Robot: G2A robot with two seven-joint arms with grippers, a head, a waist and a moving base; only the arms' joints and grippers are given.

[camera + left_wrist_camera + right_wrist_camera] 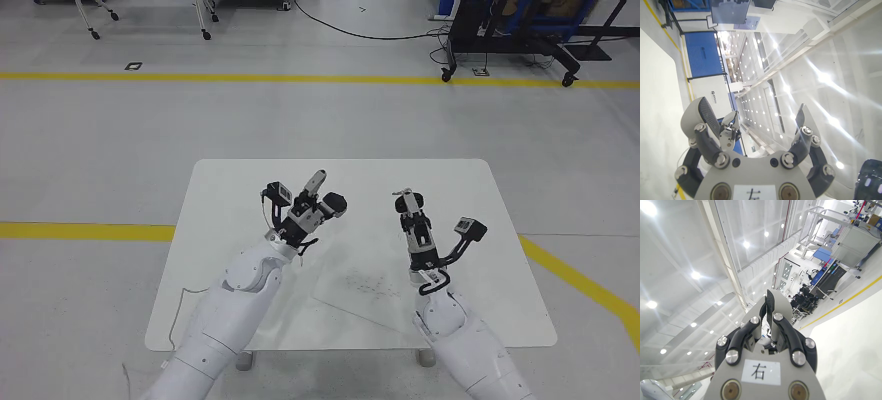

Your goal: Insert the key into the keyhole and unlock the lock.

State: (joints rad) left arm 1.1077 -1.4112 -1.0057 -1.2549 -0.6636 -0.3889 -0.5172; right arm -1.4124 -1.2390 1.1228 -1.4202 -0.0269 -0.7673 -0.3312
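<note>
Both arms are raised above the white table (pixel 230 200), wrists tipped upward. My left gripper (pixel 753 106) stands open, its two ribbed pads (pixel 706 111) far apart with nothing between them; from above it is over the table's middle left (pixel 315 185). My right gripper (pixel 768 298) is shut, its pads pressed together with a small key held at their tips; from above it sits over the middle right (pixel 405 202). The left wrist view also catches the right gripper (pixel 730 123) farther off, fingers together.
A faint scuffed patch (pixel 370 288) marks the table near its front edge. Yellow floor lines (pixel 300 76) run behind and beside the table. Wheeled frames and equipment (pixel 510 40) stand far back on the floor.
</note>
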